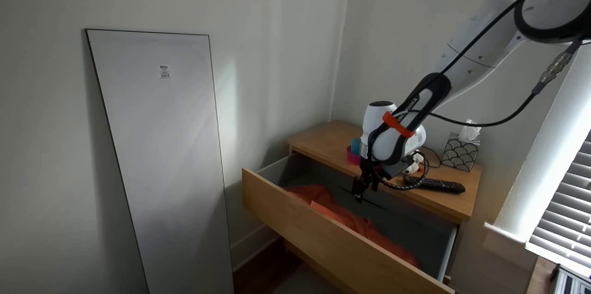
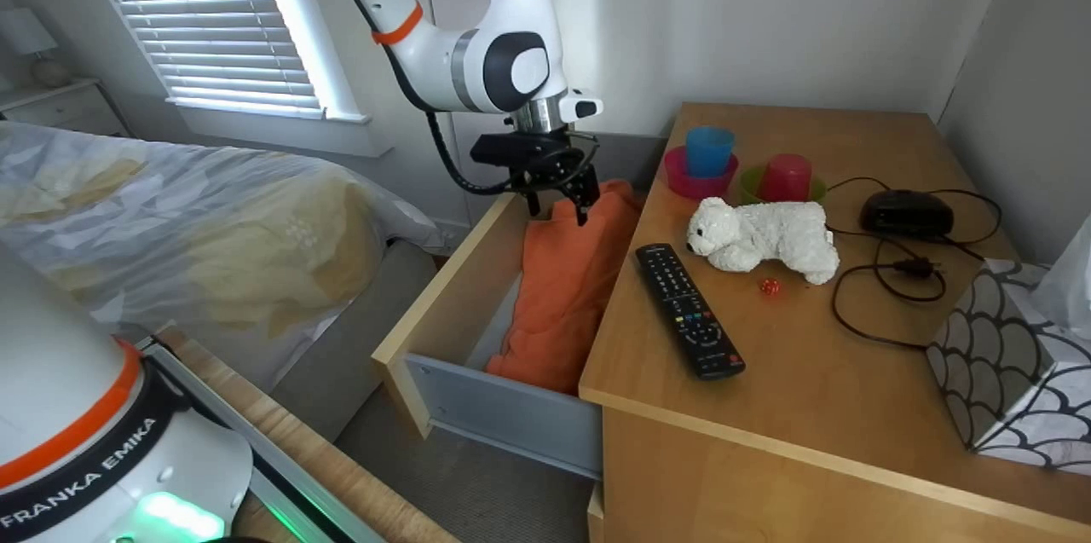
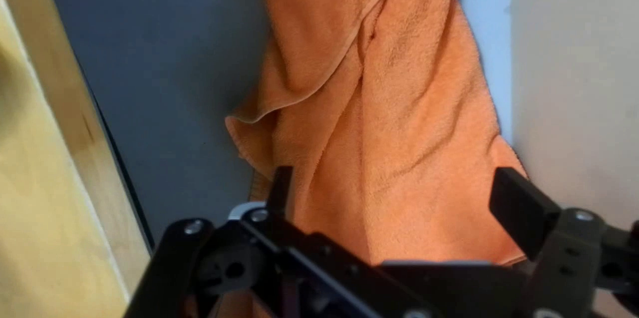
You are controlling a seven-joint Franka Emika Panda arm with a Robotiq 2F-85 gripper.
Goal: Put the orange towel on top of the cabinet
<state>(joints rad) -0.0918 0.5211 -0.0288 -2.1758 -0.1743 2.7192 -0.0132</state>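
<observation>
End effector (image 3: 397,195), jaws spread wide and empty, hangs above the orange towel (image 3: 414,108), which lies in the extended drawer (image 1: 332,243) of the cabinet (image 2: 793,381). Approach appears in hand; the next move calls for descending and closing on it.

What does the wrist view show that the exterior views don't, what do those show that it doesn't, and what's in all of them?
Only the wrist view shows the fuzzy nap of the orange towel up close, framed between the open jaws of the gripper.

Only the exterior views show the remote, white plush toy, blue cup and tissue box on the cabinet, plus the robot arm, window blinds and tall white panel.

All share the gripper and the towel lying in the open drawer.
</observation>
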